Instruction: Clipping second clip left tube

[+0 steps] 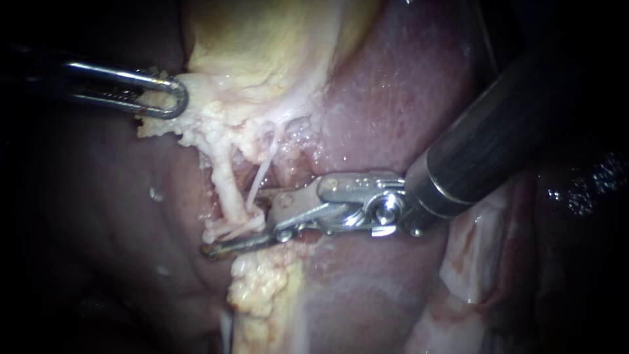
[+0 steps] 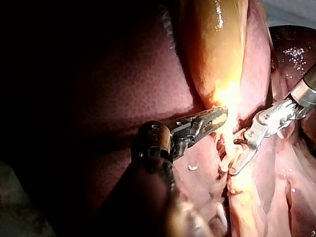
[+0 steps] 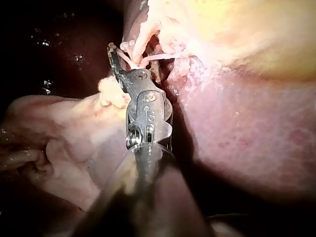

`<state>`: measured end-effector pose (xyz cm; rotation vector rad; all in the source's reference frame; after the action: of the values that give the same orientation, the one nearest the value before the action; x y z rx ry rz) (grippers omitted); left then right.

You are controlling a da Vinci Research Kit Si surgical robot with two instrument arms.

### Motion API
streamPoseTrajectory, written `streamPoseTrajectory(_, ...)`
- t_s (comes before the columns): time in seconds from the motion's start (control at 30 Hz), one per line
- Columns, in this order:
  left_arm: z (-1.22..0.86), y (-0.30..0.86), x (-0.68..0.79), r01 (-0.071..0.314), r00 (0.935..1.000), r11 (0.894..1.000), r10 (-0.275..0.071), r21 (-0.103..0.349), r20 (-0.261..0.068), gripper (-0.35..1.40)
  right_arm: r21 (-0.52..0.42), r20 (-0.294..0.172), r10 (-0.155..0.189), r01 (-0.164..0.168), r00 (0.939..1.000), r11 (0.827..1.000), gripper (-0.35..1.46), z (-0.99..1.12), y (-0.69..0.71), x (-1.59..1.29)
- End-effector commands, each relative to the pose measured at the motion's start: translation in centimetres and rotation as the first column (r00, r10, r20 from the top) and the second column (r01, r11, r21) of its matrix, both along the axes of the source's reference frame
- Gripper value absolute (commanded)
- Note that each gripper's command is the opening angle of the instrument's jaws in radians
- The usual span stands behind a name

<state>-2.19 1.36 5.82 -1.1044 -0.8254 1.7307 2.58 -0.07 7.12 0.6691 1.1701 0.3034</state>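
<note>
Pig liver fills the endoscope view, with the pale yellow gallbladder at twelve o'clock. My left instrument comes in from nine o'clock, and its looped jaws are closed on the gallbladder's ragged lower edge at about ten o'clock.

The left tube is a lumpy whitish cord. It runs from under the gallbladder down toward the centre, with a thinner pale strand just beside it on the three o'clock side.

My right instrument enters from two o'clock on a dark shaft. Its metal wrist lies across the liver near the centre. Its jaws stand wide apart and straddle the foot of the left tube — the long lower jaw reaches past the tube toward eight o'clock.

A clump of yellow fat sits just beyond the jaws at six o'clock.

In the left wrist view, the right instrument forks around the tube beside the left instrument. In the right wrist view, pale strands cross just ahead of the right instrument — its jaw gap is hard to see there.
</note>
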Motion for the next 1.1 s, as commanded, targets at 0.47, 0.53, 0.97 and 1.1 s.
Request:
streamPoseTrajectory(0.47, 0.0, 0.0, 0.02, -0.001, 1.0, 1.0, 0.001, 0.0, 0.001, -0.35, 0.005, 0.003, 0.015, -0.015, 0.9999, 1.0, 0.45, -0.06, 0.19, -0.58)
streamPoseTrajectory(0.53, 0.0, 0.0, 0.02, -0.001, 1.0, 1.0, 0.001, 0.0, 0.001, -0.35, 0.005, 0.002, 0.013, -0.013, 0.9999, 1.0, 0.46, -0.04, 0.2, -0.68)
streamPoseTrajectory(0.97, -0.01, -0.01, 0.03, -0.002, 1.0, 1.0, 0.002, 0.0, 0.001, -0.35, 0.017, -0.01, 0.002, -0.002, 0.9999, 1.0, 0.46, -0.18, 0.28, -1.15)
streamPoseTrajectory(1.1, -0.01, -0.01, 0.03, -0.002, 1.0, 1.0, 0.002, 0.0, 0.001, -0.35, 0.022, -0.015, 0.008, -0.008, 0.9999, 1.0, 0.46, -0.26, 0.32, -1.25)
